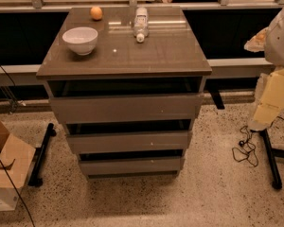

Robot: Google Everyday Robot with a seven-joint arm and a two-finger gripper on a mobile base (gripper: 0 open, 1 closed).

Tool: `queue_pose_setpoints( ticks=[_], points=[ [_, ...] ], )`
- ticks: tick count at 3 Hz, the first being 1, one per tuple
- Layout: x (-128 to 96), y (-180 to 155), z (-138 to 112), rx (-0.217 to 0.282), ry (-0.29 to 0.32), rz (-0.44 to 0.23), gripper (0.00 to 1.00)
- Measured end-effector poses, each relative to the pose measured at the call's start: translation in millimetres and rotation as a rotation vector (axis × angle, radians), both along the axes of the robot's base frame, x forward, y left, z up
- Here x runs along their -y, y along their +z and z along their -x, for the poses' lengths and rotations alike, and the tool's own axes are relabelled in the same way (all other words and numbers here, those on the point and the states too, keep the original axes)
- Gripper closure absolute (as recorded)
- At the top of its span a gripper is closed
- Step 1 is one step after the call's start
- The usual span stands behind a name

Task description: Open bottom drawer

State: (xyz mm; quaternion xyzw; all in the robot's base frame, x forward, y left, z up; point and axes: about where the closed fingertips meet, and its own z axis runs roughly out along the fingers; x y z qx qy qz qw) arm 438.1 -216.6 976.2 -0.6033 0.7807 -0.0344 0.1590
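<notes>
The bottom drawer is the lowest of three grey-brown flat fronts on the glossy-topped cabinet. A dark gap shows above its front, and none of its interior shows. The middle drawer front and the taller top drawer front sit above it. My gripper is in view. White and cream parts of my arm and gripper show at the right edge, well to the right of the cabinet and apart from it.
On the cabinet top stand a white bowl, an orange and a lying plastic bottle. A cardboard box and a black bar are on the floor at left. Cables and a black stand leg are at right.
</notes>
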Motion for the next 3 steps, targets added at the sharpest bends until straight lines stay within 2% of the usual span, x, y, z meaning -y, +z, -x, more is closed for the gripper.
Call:
queue_pose_setpoints(
  ticks=[1, 2, 3],
  points=[
    [0, 0, 0, 0.0, 0.0, 0.0, 0.0],
    [-4, 2, 2, 0.014, -0.004, -0.009, 0.2],
    [-17, -17, 3, 0.034, -0.017, -0.057, 0.44]
  ],
)
